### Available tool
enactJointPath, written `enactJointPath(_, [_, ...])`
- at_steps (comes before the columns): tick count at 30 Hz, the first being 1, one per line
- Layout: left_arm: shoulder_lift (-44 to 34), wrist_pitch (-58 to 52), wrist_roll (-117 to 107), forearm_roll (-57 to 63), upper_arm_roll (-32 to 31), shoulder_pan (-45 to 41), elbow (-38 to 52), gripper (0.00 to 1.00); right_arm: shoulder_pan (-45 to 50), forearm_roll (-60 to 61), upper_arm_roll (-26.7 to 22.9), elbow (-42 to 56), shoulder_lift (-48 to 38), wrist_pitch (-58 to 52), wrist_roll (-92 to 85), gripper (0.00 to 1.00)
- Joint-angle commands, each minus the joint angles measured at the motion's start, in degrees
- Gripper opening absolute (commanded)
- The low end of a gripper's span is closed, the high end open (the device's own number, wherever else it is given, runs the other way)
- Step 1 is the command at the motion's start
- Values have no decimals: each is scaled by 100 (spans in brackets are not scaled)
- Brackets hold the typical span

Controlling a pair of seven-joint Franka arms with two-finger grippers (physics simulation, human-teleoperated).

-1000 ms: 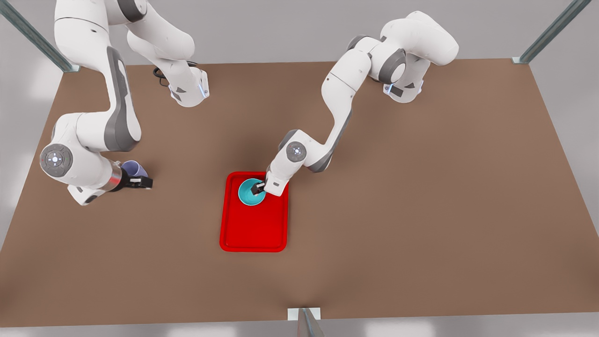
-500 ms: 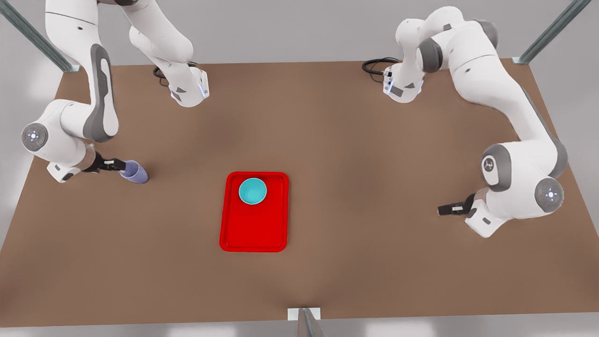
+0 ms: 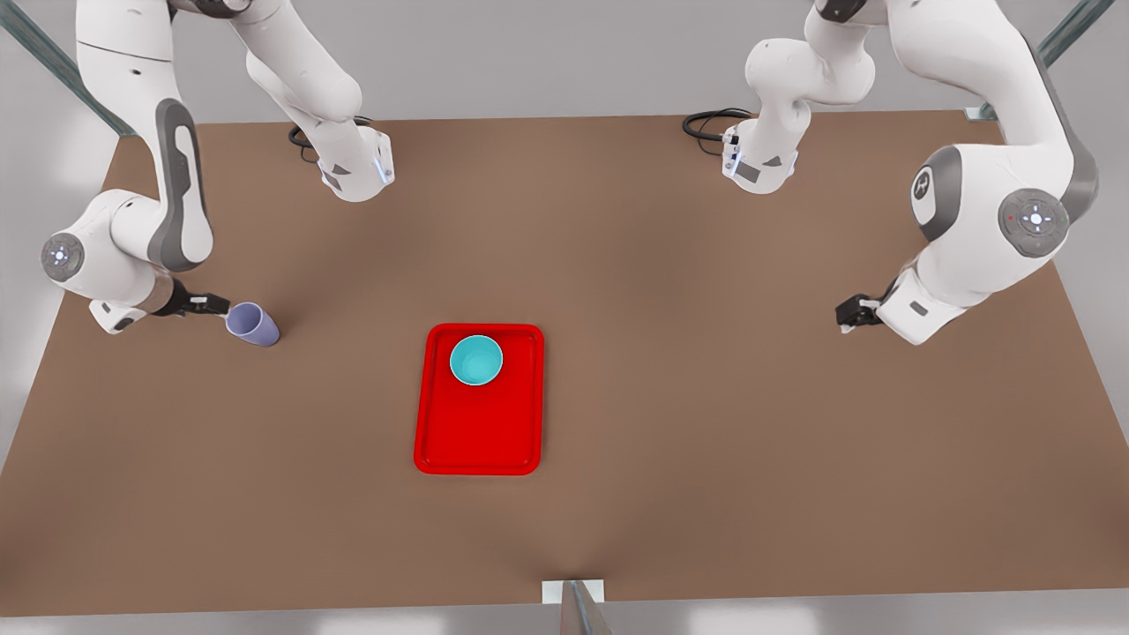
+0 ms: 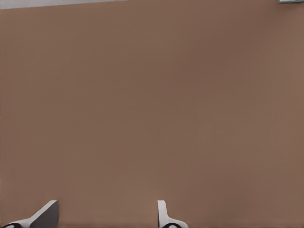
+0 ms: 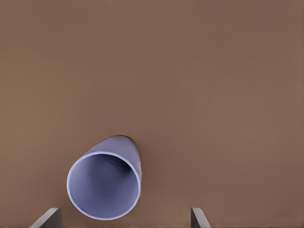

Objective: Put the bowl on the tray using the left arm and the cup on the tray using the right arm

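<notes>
The teal bowl stands upright at the far end of the red tray, with no gripper near it. On the table at the front view's left stands the lavender cup, off the tray. My right gripper hovers just beside the cup, open, its fingers apart from it. In the right wrist view the cup shows its open mouth just ahead of the right gripper. My left gripper hangs open over bare table at the front view's right, holding nothing. The left wrist view has the left gripper above brown tabletop.
Both arm bases sit at the table's far edge, with black cables beside them. Metal frame posts rise at the far corners. A bracket marks the near edge. Brown tabletop lies between cup and tray.
The left gripper let go of the bowl on the tray and swung far to the front view's right, then rose. The right gripper drew back slightly from the cup.
</notes>
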Motion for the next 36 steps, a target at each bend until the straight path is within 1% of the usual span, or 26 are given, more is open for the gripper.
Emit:
enactJointPath(1, [26, 9, -1, 41, 0, -8, 0, 100, 49, 0, 1, 0, 3, 9, 3, 100])
enactJointPath(3, [79, 27, -10, 32, 0, -87, 0, 100, 49, 0, 1, -9, 100, 132, -5, 100])
enactJointPath(5, [141, 36, -10, 32, 0, -96, 0, 100, 49, 0, 1, -272, 108, 449, -5, 100])
enactJointPath(8, [141, 27, -27, 32, 0, -105, 0, 100, 49, 0, 1, -290, 249, 669, -5, 100])
enactJointPath(30, [150, 1, -27, 32, 0, -96, -9, 100, -154, 0, 1, -422, 723, 1020, 3, 100])
enactJointPath(36, [167, 1, -27, 32, 0, -96, -9, 100, -241, -9, 1, -413, 970, 1196, 3, 100])
